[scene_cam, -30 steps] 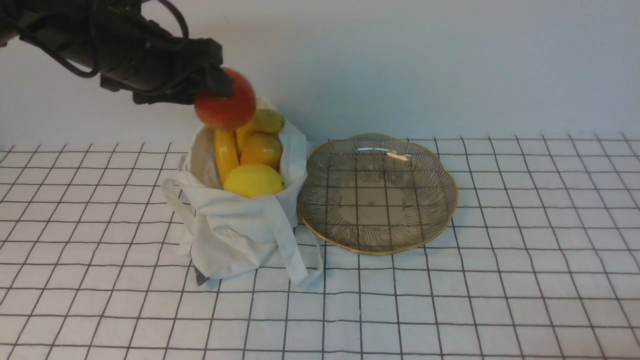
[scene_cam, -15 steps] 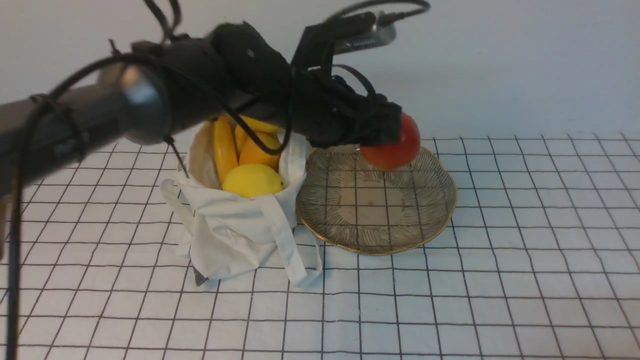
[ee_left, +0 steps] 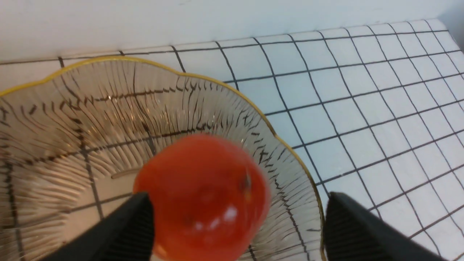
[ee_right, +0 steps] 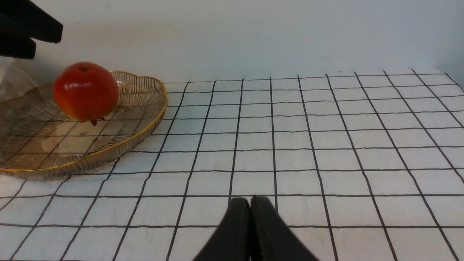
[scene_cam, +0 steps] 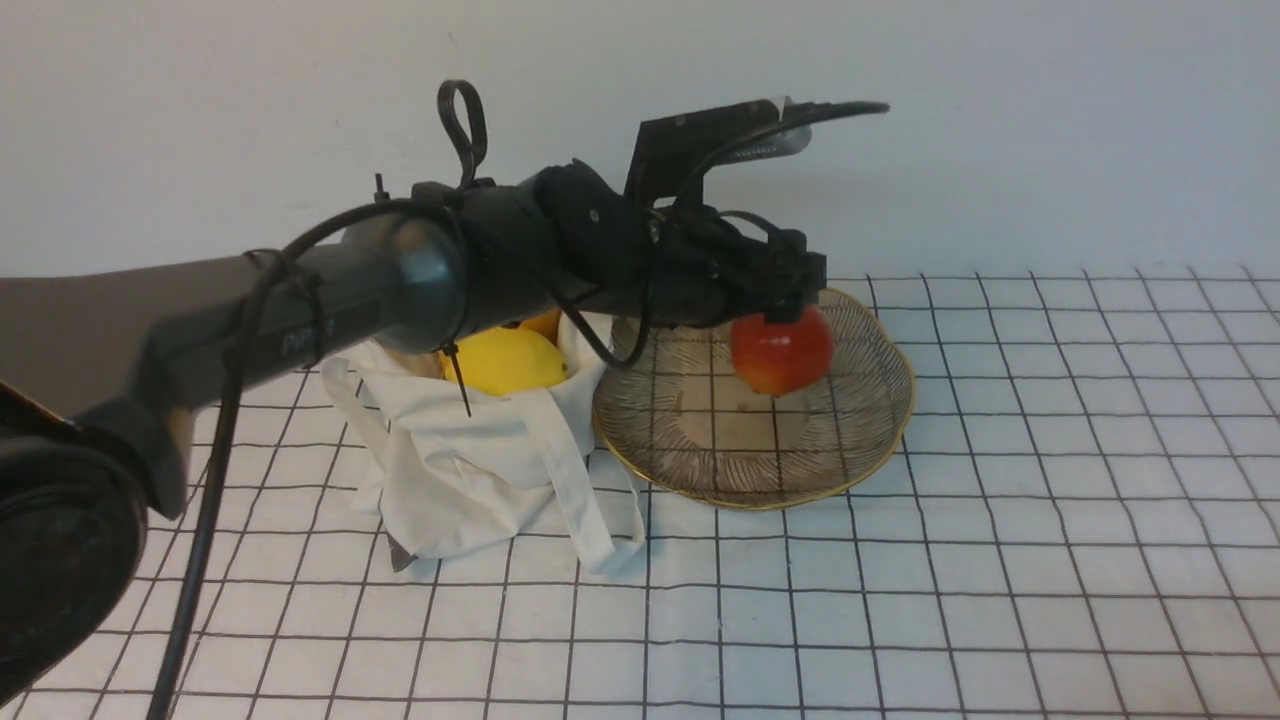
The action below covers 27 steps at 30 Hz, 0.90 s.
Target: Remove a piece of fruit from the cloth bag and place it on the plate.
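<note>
The red-orange fruit (scene_cam: 781,351) is free, just under my left gripper (scene_cam: 792,296), over the far right part of the brownish glass plate (scene_cam: 860,445). In the left wrist view the jaws stand wide open around the fruit (ee_left: 203,197), with a clear gap on one side; the gripper (ee_left: 237,204) no longer clamps it. In the right wrist view the fruit (ee_right: 86,91) hangs low over the plate (ee_right: 145,119); I cannot tell if it touches. The off-white cloth bag (scene_cam: 470,470) slouches left of the plate. My right gripper (ee_right: 250,203) is shut and empty, low over the table.
A yellow lemon (scene_cam: 510,360) and an orange-yellow fruit (scene_cam: 545,323) show in the bag's mouth, partly behind my left arm. A strap of the bag (scene_cam: 590,520) trails toward the front. A white wall stands close behind the plate and the bag.
My left arm carried the fruit from above the bag rightward to over the plate and lowered it. The jaws have opened and let the fruit go.
</note>
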### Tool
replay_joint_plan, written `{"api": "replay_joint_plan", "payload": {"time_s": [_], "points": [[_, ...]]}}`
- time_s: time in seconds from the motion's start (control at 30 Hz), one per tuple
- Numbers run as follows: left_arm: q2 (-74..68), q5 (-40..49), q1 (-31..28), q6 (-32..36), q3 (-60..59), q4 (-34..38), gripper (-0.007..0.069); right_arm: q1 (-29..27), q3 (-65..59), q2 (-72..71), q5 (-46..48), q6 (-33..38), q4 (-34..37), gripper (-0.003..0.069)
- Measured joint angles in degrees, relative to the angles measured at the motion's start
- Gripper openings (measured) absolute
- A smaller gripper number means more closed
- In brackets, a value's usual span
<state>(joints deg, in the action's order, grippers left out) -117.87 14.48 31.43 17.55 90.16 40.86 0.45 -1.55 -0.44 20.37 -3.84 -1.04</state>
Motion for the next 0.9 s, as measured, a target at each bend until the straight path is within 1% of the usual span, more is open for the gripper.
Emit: {"api": "replay_joint_plan", "payload": {"time_s": [0.07, 0.13, 0.23, 0.3, 0.33, 0.37, 0.47, 0.5, 0.53, 0.57, 0.7, 0.8, 0.9], "points": [[-0.2, 0.1, 0.0, 1.7, 0.0, 0.1, 0.0636, 0.0, 0.0, 0.0, 0.0, 0.0, 0.0, -0.0015], [-0.2, 0.2, 0.0, 3.2, 0.0, 0.1, 0.0641, 0.0, 0.0, 0.0, 0.0, 0.0, 0.0, -0.0015], [0.9, 2.6, 0.0, 6.3, 0.0, -0.2, 0.0599, 0.0, 0.0, 0.0, 0.0, 0.0, 0.0, -0.0015], [2.8, 7.0, -0.3, 8.3, -0.1, -1.3, 0.0531, 0.0, 0.0, 0.0, 0.0, 0.0, 0.0, -0.0015], [4.2, 9.9, -0.5, 9.3, -0.1, -2.3, 0.0479, 0.0, 0.0, 0.0, 0.0, 0.0, 0.0, -0.0015], [7.0, 14.6, -1.1, 9.9, -0.1, -3.9, 0.0378, 0.0, 0.0, 0.0, 0.0, 0.0, 0.0, -0.0015], [12.1, 23.5, -2.8, 10.1, -0.1, -7.2, 0.0204, 0.0, 0.0, 0.0, 0.0, 0.0, 0.0, -0.0015], [13.4, 25.8, -3.3, 10.1, -0.1, -8.1, 0.016, 0.0, 0.0, 0.0, 0.0, 0.0, 0.0, -0.0015], [15.8, 29.4, -4.6, 10.1, -0.1, -9.5, 0.0095, 0.0, 0.0, 0.0, 0.0, 0.0, 0.0, -0.0015], [19.2, 35.0, -6.2, 10.0, -0.1, -11.9, 0.0036, 0.0, 0.0, 0.0, 0.0, 0.0, 0.0, -0.0015], [27.0, 44.2, -10.1, 9.4, -0.1, -15.6, -0.0001, 0.0, 0.0, 0.0, 0.0, 0.0, 0.0, -0.0015], [34.7, 50.2, -13.8, 7.5, -0.1, -18.3, -0.0008, 0.0, 0.0, 0.0, 0.0, 0.0, 0.0, -0.0015], [40.1, 53.9, -16.0, 5.7, -0.1, -20.8, -0.0008, 0.0, 0.0, 0.0, 0.0, 0.0, 0.0, -0.0015]]}}
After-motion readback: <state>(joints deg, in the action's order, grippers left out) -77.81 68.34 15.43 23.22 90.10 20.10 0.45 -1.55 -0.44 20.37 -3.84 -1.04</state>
